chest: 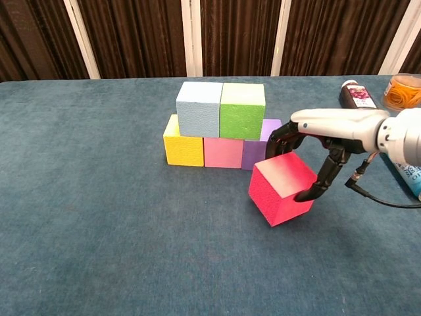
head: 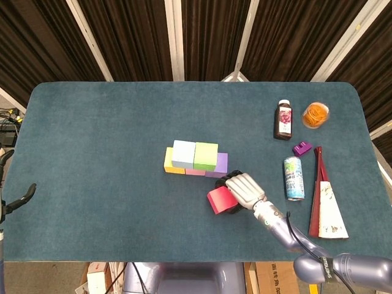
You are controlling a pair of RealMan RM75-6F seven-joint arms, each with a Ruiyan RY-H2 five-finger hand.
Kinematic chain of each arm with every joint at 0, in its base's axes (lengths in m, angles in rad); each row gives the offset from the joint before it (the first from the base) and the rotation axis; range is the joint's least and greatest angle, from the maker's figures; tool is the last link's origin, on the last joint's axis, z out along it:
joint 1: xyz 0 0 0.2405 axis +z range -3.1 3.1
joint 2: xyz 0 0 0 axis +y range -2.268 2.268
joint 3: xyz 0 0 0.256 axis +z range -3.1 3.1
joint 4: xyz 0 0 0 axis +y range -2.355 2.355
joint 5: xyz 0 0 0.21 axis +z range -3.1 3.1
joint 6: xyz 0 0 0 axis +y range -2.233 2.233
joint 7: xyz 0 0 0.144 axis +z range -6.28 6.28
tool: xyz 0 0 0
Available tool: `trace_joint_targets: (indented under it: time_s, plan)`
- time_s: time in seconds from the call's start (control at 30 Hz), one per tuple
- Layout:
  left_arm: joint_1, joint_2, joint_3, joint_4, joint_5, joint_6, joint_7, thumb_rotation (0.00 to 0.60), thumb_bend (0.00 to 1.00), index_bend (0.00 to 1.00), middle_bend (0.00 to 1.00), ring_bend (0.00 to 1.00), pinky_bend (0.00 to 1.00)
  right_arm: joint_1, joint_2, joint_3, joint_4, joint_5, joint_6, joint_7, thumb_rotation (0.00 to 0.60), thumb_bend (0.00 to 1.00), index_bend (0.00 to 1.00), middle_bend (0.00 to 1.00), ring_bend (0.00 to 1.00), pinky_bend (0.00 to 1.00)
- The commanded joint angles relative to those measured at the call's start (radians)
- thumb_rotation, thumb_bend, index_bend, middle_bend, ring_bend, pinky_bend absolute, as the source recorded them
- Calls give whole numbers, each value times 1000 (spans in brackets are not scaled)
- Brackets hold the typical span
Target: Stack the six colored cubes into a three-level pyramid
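Three cubes form a row on the table: yellow (head: 168,160) (chest: 182,148), pink (head: 195,172) (chest: 223,152) and purple (head: 222,163) (chest: 255,153). On top of them sit a light blue cube (head: 183,153) (chest: 198,108) and a green cube (head: 206,155) (chest: 242,110), side by side. My right hand (head: 244,190) (chest: 329,131) grips the red cube (head: 217,199) (chest: 279,187) from above, tilted, just in front of the purple cube. My left hand (head: 18,199) shows only as dark fingers at the left edge, off the table, holding nothing.
At the right of the table stand a dark juice bottle (head: 283,120), an orange-filled jar (head: 315,114) and a drinks can (head: 294,177). A small purple object (head: 301,147) and a red-and-white paper cone (head: 327,205) lie there too.
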Motion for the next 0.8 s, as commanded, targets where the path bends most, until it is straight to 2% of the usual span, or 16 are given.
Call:
trace_joint_targets:
  time_s: [0.03,0.23,0.47,0.57,0.6,0.67,0.8]
  plan:
    - [-1,-4,2,11,6,4,24,600,319,148,0,0,0,-9,46,6,-40,15,7,8,600,198,440,381,288,216]
    - [-5,0,13,25,14,-7,66,600,319,147,0,0,0,-37,170,-12,-133,39,21,-3,600,198,440,381,288,214]
    - [-8,11,25,12,12,-31,92,600,319,147,0,0,0,-92,398,-48,-265,74,37,11,600,198,440,383,288,181]
    - [-10,10,27,11,14,-34,107,600,319,147,0,0,0,-101,485,-24,-301,96,47,49,600,197,441,384,291,168]
    - [-15,5,25,33,19,-31,149,600,319,147,0,0,0,-81,546,23,-317,164,30,102,600,198,442,385,295,161]
    - [-20,-11,17,53,12,-26,194,600,319,147,0,0,0,-29,620,67,-322,260,-59,147,600,198,444,387,301,152]
    - [-23,-23,11,66,-7,-34,242,600,319,147,0,0,0,73,688,115,-293,422,-167,161,600,197,444,388,302,143]
